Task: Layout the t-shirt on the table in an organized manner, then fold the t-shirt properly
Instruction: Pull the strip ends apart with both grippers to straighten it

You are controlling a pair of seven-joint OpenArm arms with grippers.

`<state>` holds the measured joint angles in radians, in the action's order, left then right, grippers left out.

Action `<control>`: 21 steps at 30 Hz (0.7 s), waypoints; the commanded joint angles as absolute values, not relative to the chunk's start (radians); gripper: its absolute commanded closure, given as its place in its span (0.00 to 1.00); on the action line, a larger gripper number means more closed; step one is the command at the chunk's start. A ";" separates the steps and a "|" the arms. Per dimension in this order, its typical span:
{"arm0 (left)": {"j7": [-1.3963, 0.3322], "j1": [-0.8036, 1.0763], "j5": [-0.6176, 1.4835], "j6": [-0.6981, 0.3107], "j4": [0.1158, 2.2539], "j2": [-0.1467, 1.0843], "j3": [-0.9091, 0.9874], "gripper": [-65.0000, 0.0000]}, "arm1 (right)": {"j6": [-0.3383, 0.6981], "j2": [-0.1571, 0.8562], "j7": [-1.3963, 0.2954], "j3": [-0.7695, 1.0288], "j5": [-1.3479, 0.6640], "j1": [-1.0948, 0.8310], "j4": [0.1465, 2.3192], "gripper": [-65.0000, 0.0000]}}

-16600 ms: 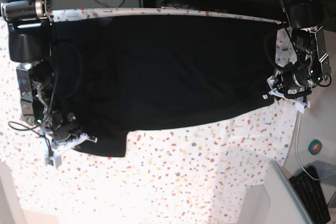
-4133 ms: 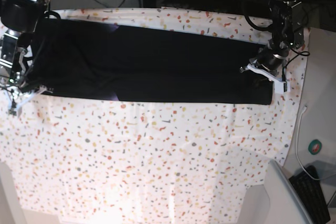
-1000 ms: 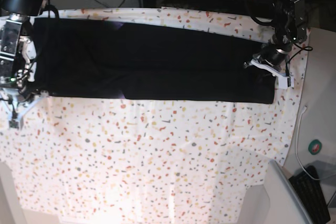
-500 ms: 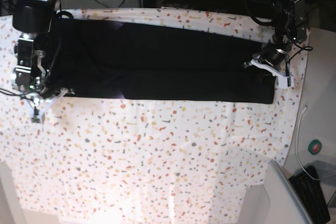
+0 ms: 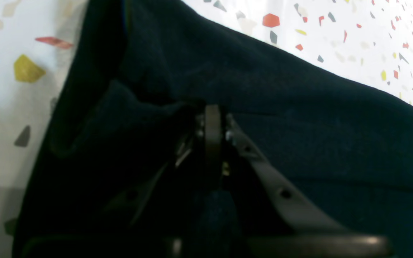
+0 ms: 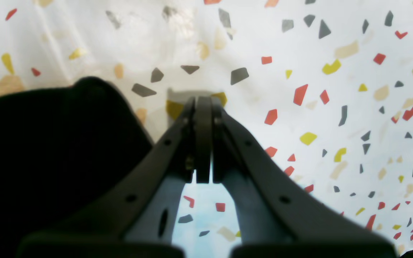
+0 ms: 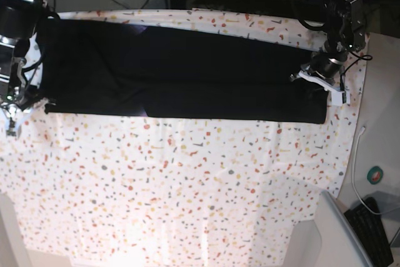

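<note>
T-shirt (image 7: pixel 181 73): a long black band lying flat across the far part of the table (image 7: pixel 187 186), folded lengthwise, its near edge fairly straight; no print or label shows.
Table: the flecked white cloth spreads bare from the t-shirt's near edge toward the viewer, with a thin strip of it showing beyond the t-shirt's far edge.
Left gripper (image 7: pixel 320 84): sits at the t-shirt's end on the base view's right; in the left wrist view (image 5: pixel 212 122) its fingers are pressed together with black fabric bunched around the tips, so it is pinching the t-shirt.
Right gripper (image 7: pixel 12 123): just off the t-shirt's other end, over the flecked cloth; in the right wrist view (image 6: pixel 203 107) the fingers meet with nothing between them, closed on nothing, and the t-shirt's rounded dark edge (image 6: pixel 48 143) lies beside the gripper, apart from the tips.
Folds: the left wrist view shows a soft ridge of t-shirt fabric (image 5: pixel 299 89) running past the fingers toward the flecked cloth.
</note>
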<state>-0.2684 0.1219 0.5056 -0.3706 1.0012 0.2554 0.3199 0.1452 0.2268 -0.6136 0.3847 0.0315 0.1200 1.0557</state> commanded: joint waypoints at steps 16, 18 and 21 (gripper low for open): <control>-0.387 0.305 0.426 -0.300 1.474 0.265 0.338 1.00 | 0.139 0.156 -0.602 0.380 0.027 0.021 1.371 1.00; -0.387 0.305 0.426 -0.300 1.477 0.257 0.375 1.00 | 0.140 0.148 -0.602 0.386 0.030 0.019 1.371 1.00; -0.441 0.300 0.426 -0.300 1.480 0.257 0.432 1.00 | 0.140 0.148 -0.602 0.386 0.028 0.007 1.371 1.00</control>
<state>-0.4561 0.3046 0.4191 -0.2916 1.4616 0.2417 0.4240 0.1413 0.1307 -0.6212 0.3824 0.0265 -0.0093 1.3537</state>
